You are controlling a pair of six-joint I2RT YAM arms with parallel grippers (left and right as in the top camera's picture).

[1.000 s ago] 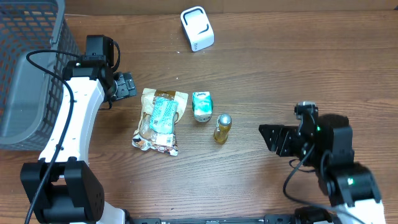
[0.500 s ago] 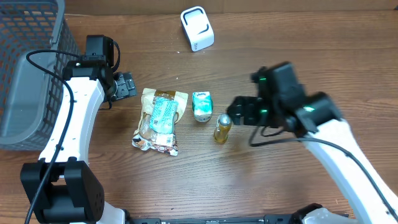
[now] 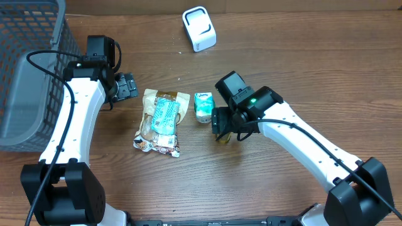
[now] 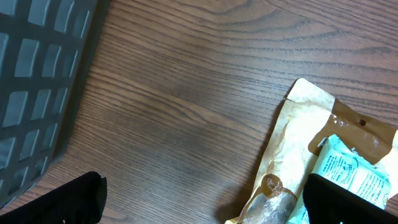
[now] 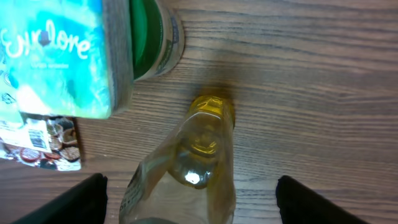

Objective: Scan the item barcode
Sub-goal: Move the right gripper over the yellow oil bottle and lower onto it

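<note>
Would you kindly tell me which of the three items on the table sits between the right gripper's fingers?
The yellow bottle: the open right gripper straddles it, while the teal carton and the snack bag lie outside its fingers.

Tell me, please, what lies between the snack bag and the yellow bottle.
A small teal-labelled container lies there, shown best in the overhead view.

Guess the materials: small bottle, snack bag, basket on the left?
The bottle looks like clear glossy plastic, possibly glass: yellowish liquid shows through and a bright highlight sits on it. The snack bag is a tan creased pouch with a punched hang hole; paper-faced or matte film, can't tell which. The basket looks like grey moulded plastic with a dull finish and open grid walls.
</note>
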